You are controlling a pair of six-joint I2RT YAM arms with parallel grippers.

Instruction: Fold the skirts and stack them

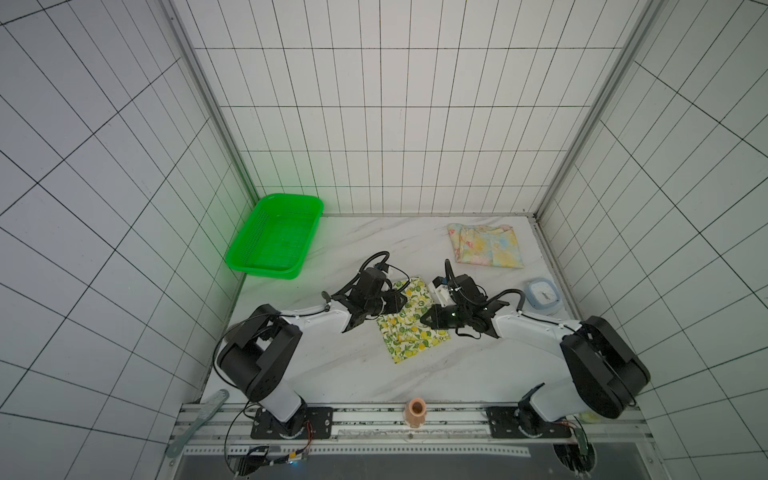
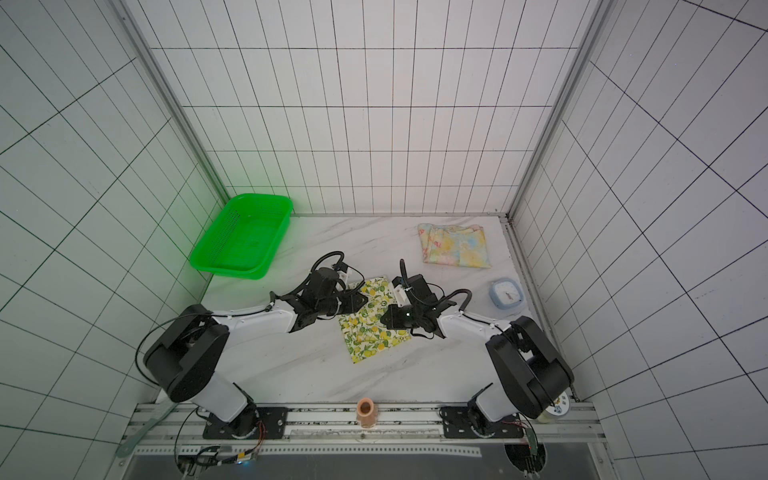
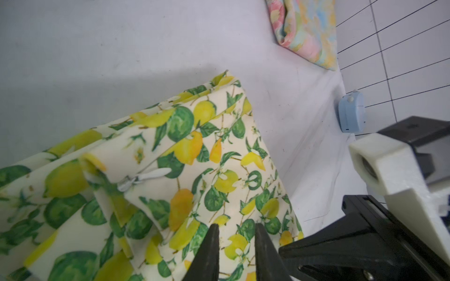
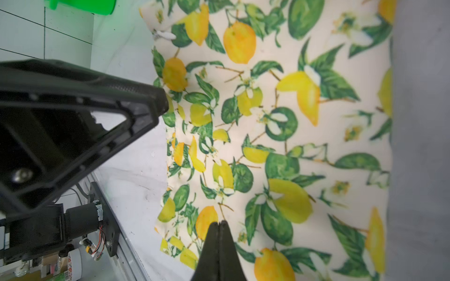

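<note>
**Both grippers at the lemon skirt**

The lemon skirt [image 1: 409, 332] [image 2: 370, 332] lies folded on the marble table [image 1: 332, 374], a short way right of the green basket [image 1: 291, 199] [image 2: 257, 199] and nearer my bases. A white zip pull [image 3: 146, 177] shows on its top fold.

My right gripper [image 4: 219, 222] is closed tight, tips on this skirt at the side away from the basket; I cannot tell whether cloth is caught. My left gripper [image 3: 236, 227] stands slightly parted over the basket-side part, gripping nothing I can see.

The pastel skirt [image 1: 486, 245] [image 2: 455, 245] lies folded, well right of the basket, by the back wall. A blue clock [image 1: 542, 297] sits farther from the basket.
</note>
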